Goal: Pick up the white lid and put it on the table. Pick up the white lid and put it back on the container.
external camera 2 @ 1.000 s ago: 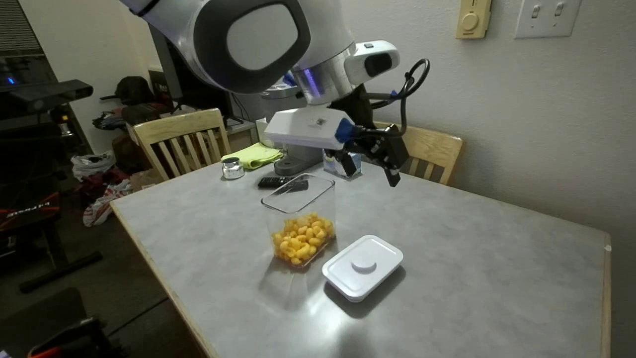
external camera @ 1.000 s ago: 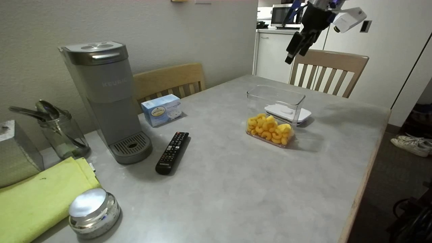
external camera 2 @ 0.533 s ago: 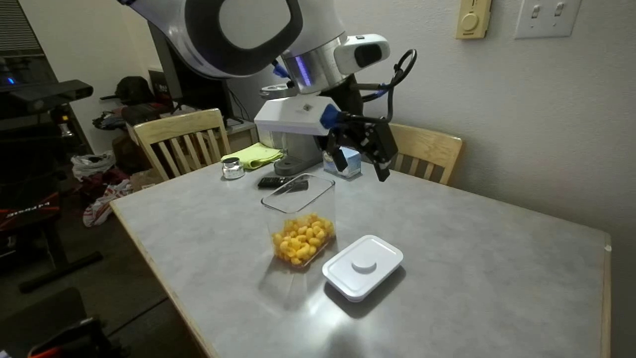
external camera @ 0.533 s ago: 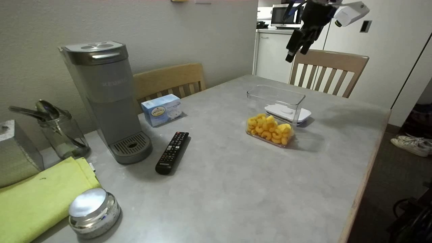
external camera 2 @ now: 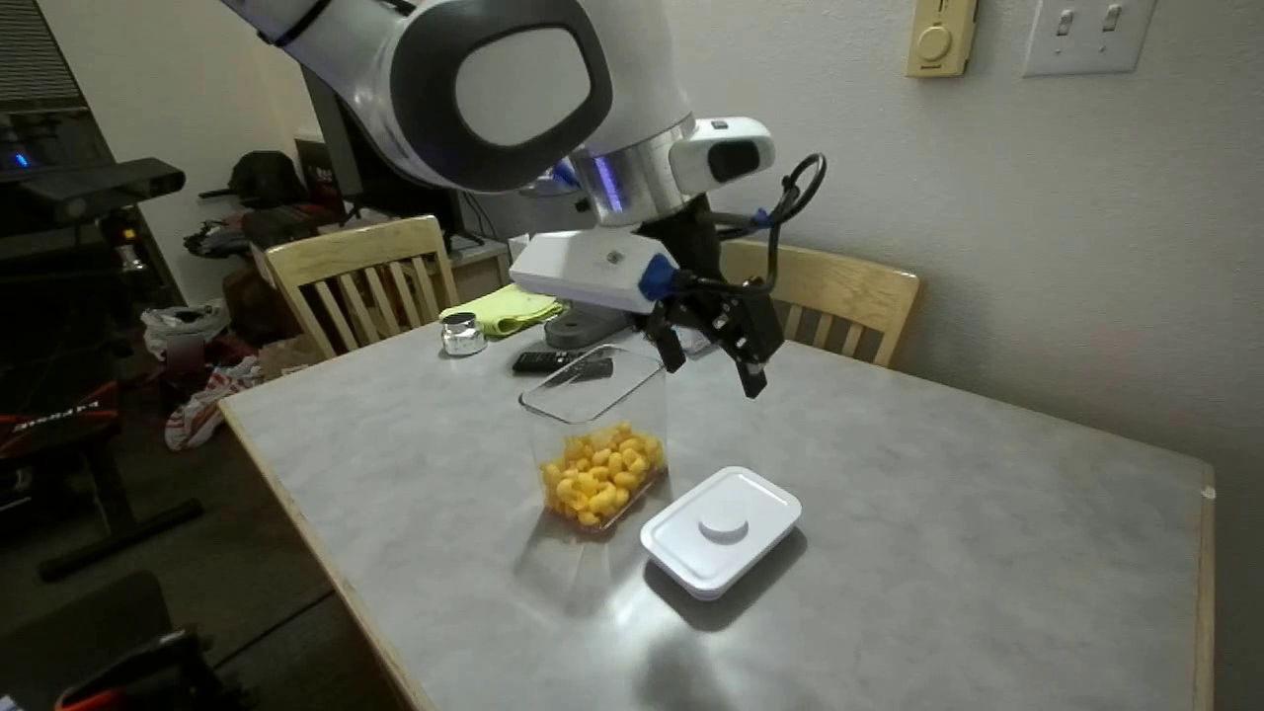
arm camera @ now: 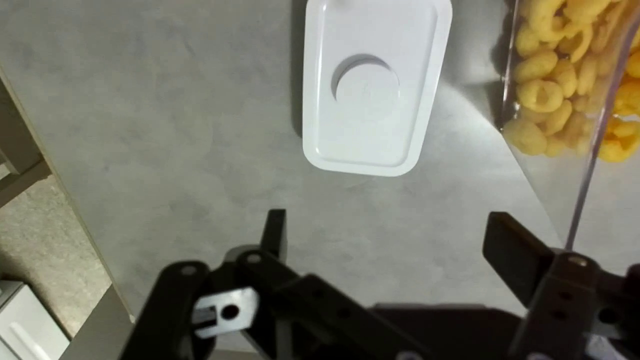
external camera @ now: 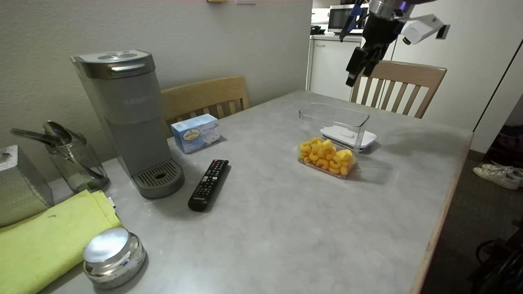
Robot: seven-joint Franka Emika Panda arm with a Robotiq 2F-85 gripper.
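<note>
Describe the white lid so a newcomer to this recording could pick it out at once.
On the grey table, find the clear container with yellow snack pieces inside. The white lid lies beside it, a gap between them. Unlike the container, it is opaque and low, with a round raised button in its middle.

In an exterior view, we've lid (external camera 2: 706, 563) on tbl (external camera 2: 948, 553), just R of container (external camera 2: 642, 407) w/ snacks (external camera 2: 597, 476) in; remote (external camera 2: 536, 362) behind.
</note>
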